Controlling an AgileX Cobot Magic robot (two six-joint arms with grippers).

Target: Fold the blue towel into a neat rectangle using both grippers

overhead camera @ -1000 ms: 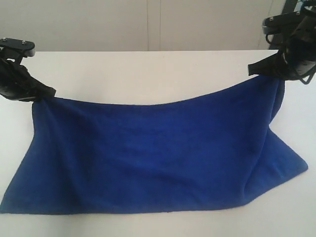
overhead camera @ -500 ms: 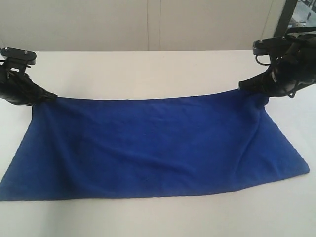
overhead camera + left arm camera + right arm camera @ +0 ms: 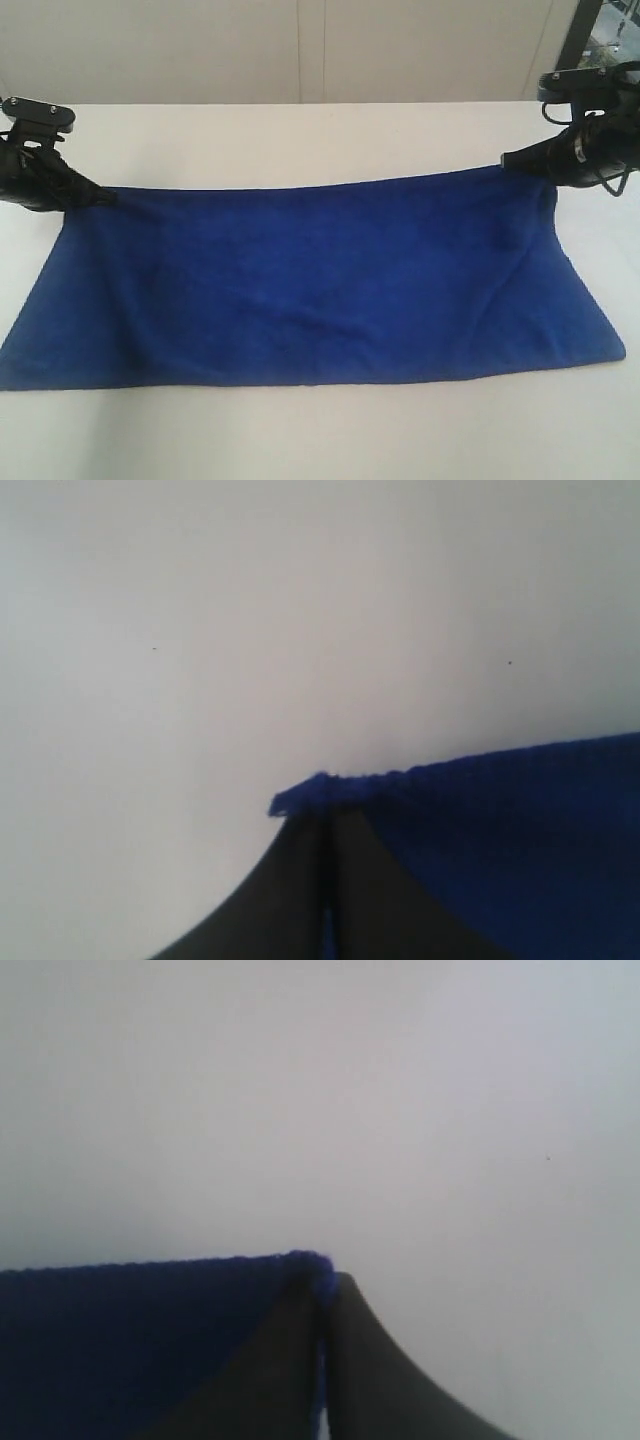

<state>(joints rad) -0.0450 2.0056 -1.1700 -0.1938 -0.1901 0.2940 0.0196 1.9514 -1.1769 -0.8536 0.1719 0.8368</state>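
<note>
A: Any writing, label or number to read anywhere?
B: None. The blue towel [image 3: 310, 280] is plain cloth, with no print or tag text legible.
A: And on the pincers, or the bench?
B: Nothing legible on the left pincer [image 3: 103, 197], the right pincer [image 3: 508, 158] or the white bench [image 3: 300, 140] either.

Left gripper [image 3: 100, 196]: was black, narrowing to a fine point, at the table's [image 3: 300, 140] left edge.
Left clamp block [image 3: 38, 110]: was a black bar with small silvery screw heads.
Right gripper [image 3: 508, 158]: was black and equally tapered, at the table's right edge.
Right clamp block [image 3: 578, 78]: looked black.
Cable [image 3: 612, 180]: was a thin black loop.
Fingers [image 3: 285, 890]: were smooth, dark and matt.
</note>
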